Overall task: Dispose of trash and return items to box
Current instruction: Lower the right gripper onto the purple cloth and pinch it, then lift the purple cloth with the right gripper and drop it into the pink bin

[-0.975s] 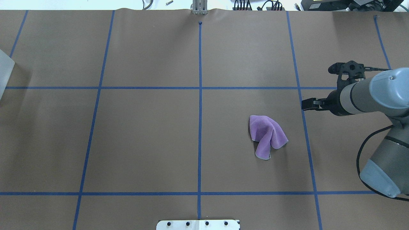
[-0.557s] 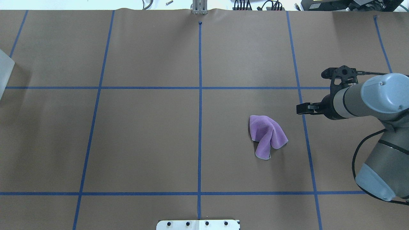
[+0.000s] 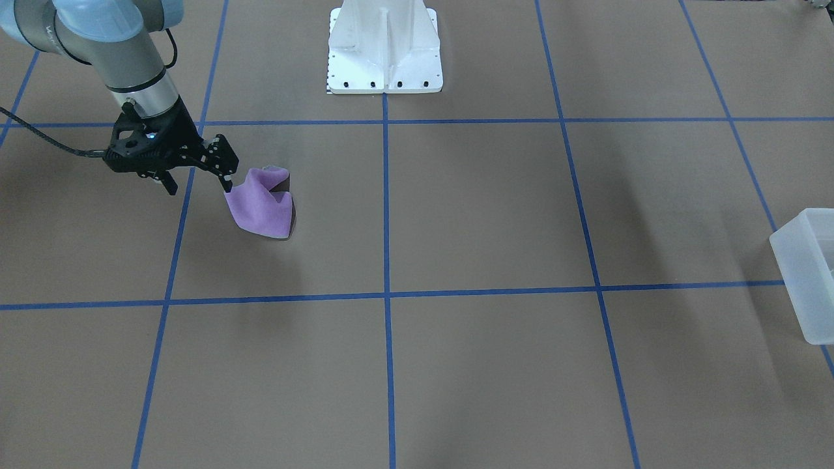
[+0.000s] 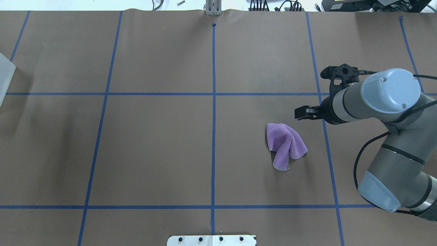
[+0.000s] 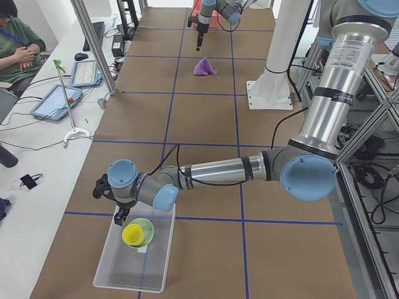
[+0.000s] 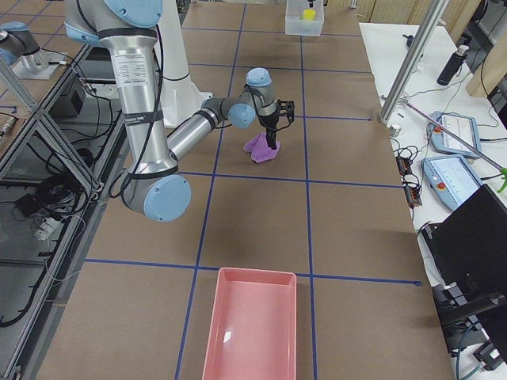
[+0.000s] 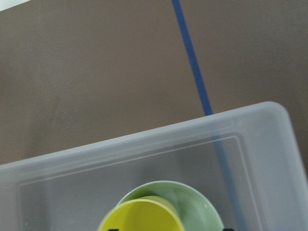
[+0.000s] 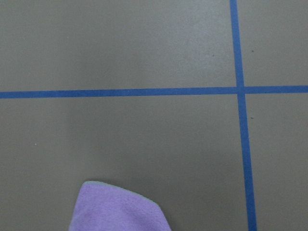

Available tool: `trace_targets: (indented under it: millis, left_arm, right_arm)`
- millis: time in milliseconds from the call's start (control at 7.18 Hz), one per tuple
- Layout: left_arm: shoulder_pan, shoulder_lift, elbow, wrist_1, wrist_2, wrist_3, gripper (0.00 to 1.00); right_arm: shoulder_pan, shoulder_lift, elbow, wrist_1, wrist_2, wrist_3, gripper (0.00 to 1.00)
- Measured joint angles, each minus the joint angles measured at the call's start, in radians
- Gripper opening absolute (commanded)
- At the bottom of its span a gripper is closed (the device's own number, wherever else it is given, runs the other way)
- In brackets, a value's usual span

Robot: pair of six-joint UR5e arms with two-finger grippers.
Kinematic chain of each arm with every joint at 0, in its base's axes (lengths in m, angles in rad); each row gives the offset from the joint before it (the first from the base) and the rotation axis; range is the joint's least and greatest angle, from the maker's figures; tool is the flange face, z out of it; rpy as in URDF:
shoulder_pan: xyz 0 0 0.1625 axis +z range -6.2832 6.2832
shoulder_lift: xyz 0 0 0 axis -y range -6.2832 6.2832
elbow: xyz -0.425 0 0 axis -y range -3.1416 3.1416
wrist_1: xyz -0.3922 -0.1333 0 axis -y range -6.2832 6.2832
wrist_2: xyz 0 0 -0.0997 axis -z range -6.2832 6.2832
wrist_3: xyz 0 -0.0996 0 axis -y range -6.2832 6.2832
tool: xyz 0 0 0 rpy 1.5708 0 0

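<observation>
The yellow cup (image 5: 131, 235) sits inside the pale green bowl (image 5: 147, 227), and both lie in the frosted box (image 5: 134, 265) at the table's left end. My left gripper (image 5: 118, 215) hovers above the cup and bowl. In the left wrist view the cup (image 7: 139, 216), the bowl (image 7: 192, 202) and the box wall (image 7: 144, 144) show, with two dark tips wide apart at the bottom edge, so it is open and empty. My right gripper (image 3: 197, 184) is open and points down beside a crumpled purple cloth (image 4: 286, 145), with one finger (image 4: 301, 113) showing just past the cloth's far right edge.
The box shows at the overhead view's left edge (image 4: 5, 78) and at the front view's right edge (image 3: 805, 273). A pink tray (image 6: 253, 324) lies at the table's right end. The white robot base (image 3: 384, 45) stands at the robot's side of the table. Blue tape lines cross the brown table.
My right arm has swung left and its gripper has come from beyond the blue line to just past the purple cloth. The cloth has not moved.
</observation>
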Motion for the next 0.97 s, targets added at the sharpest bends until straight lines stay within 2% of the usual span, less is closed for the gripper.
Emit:
trace_targets:
  millis: [139, 278, 418, 557, 696, 835, 975]
  left_arm:
    - [-0.012, 0.020, -0.057, 0.030, -0.014, 0.001, 0.99]
    - [-0.021, 0.038, -0.100, 0.041, -0.019, 0.001, 0.99]
    - [-0.026, 0.060, -0.135, 0.045, -0.020, 0.000, 0.99]
    - [-0.028, 0.078, -0.162, 0.046, -0.021, -0.001, 0.99]
    - [-0.028, 0.086, -0.177, 0.047, -0.021, -0.002, 0.99]
    - [-0.028, 0.088, -0.183, 0.046, -0.021, -0.002, 0.99]
    - [-0.028, 0.090, -0.187, 0.046, -0.021, -0.002, 0.99]
  right_arm:
    - [-0.058, 0.038, -0.002, -0.037, -0.049, 0.031, 1.00]
    - [-0.119, 0.058, -0.001, -0.075, -0.128, 0.054, 0.66]
    - [-0.152, 0.065, 0.002, -0.099, -0.176, 0.064, 0.56]
    - [-0.170, 0.058, 0.007, -0.109, -0.196, 0.068, 0.53]
    - [-0.189, 0.045, 0.009, -0.110, -0.204, 0.069, 0.20]
    - [-0.206, 0.031, 0.009, -0.110, -0.208, 0.073, 0.00]
    - [-0.222, 0.024, 0.010, -0.111, -0.211, 0.096, 0.00]
